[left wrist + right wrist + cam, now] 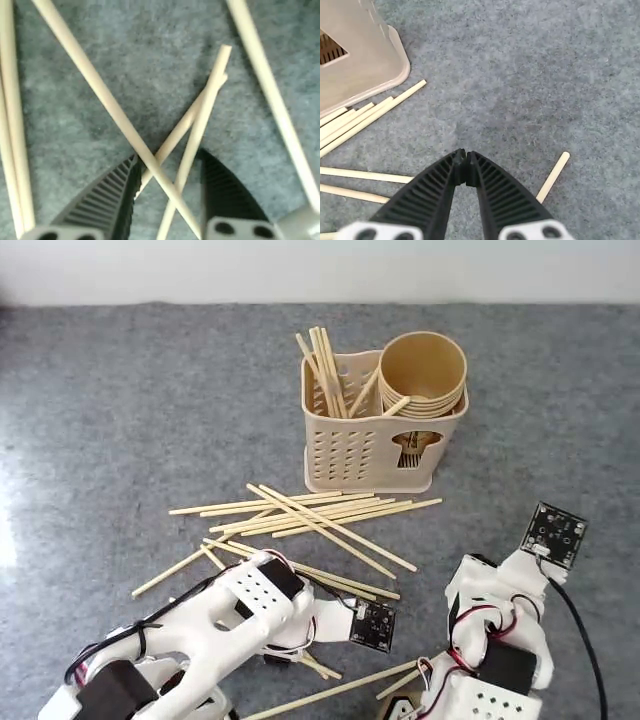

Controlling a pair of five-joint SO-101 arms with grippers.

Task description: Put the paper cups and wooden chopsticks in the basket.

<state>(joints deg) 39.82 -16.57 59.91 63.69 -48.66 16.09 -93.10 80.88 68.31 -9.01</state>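
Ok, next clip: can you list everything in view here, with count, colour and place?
basket: one, beige, perforated, upright at the far middle of the table.
paper cups: one nested stack, count unclear, tan, in the basket's right compartment.
chopsticks in basket: several, pale wood, standing in the left compartment.
loose chopsticks: many, pale wood, scattered in front of the basket, some crossed.
table cover: one, grey, felt-like, under everything.
left arm: one, white, near left, over the loose chopsticks.
left hand: one, black, open, astride crossed loose chopsticks.
right arm: one, white, near right.
right hand: one, black, shut, empty, over bare cover.
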